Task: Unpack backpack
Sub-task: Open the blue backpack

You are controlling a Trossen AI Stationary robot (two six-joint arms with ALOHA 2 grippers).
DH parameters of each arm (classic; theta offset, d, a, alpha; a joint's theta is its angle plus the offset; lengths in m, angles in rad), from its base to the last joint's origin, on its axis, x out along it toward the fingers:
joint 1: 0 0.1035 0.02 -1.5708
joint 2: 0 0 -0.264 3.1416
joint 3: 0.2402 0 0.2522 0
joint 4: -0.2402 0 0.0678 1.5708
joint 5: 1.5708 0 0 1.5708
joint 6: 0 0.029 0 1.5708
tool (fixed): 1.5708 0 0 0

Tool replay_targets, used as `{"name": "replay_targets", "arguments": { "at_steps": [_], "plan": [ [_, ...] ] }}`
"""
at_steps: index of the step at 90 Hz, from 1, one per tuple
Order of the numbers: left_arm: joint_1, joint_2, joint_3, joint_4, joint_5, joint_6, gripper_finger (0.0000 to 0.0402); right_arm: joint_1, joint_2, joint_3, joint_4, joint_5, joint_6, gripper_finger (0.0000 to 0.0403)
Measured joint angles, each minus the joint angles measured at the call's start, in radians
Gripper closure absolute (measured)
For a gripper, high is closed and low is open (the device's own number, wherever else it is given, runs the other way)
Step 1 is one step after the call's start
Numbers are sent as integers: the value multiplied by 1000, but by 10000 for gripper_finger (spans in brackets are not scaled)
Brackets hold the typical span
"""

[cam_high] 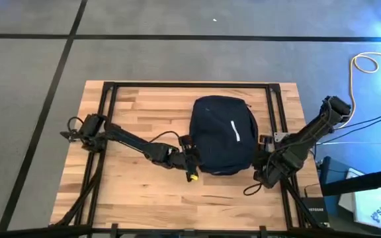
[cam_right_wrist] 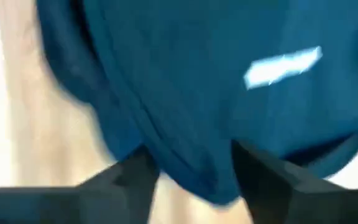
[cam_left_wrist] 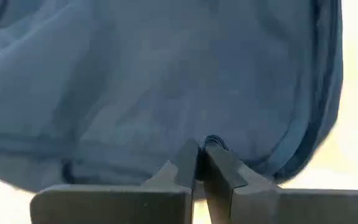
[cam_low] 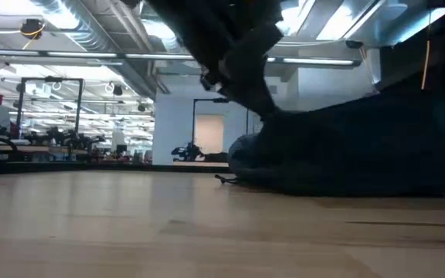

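The dark navy backpack (cam_high: 222, 135) lies flat on the wooden table (cam_high: 137, 192), its white stripe (cam_high: 235, 131) facing up. My left gripper (cam_high: 192, 157) is at the backpack's left near edge, shut on a small bit of that edge. My right gripper (cam_high: 262, 160) is at the right near edge. It is open, with a bulge of the backpack's fabric (cam_right_wrist: 191, 149) between its two fingers. In the low view the backpack (cam_low: 361, 147) rests on the table with a dark arm (cam_low: 238, 54) coming down to its side. My left gripper pinches a small dark piece at the backpack's rim (cam_left_wrist: 214, 142), by the seam, between its fingertips (cam_left_wrist: 188, 158). It comes nearly level from the table's left. The backpack stays lying on the table. My right gripper straddles the backpack's edge; whether its fingers (cam_right_wrist: 135, 171) touch the fabric I cannot tell.
Black frame rails (cam_high: 108, 119) run along the table's left, right and far sides. A small yellow piece (cam_high: 192, 176) shows just near of the left gripper. Bare wood lies to the near left. Cables (cam_high: 362, 63) and boxes lie on the floor to the right.
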Motion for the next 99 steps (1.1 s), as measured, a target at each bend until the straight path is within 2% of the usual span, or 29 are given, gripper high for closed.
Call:
{"name": "replay_targets", "arguments": {
  "at_steps": [5,12,27,49,63,83,99],
  "plan": [
    [7,0,0,20,13,24,401,-1,3,0,36,85,-37,158],
    [17,0,0,30,21,44,401,-16,8,0,111,152,-119,120],
    [32,0,0,28,55,57,401,-48,8,0,232,171,-274,81],
    [40,0,0,31,66,61,401,-112,16,0,553,173,-580,80],
    [34,0,1,96,68,50,401,-181,50,0,740,8,-709,92],
    [33,-27,2,142,67,54,401,-282,191,0,870,-112,-714,107],
    [23,-73,2,115,59,45,401,-295,259,38,940,-99,-560,122]
  ]
}}
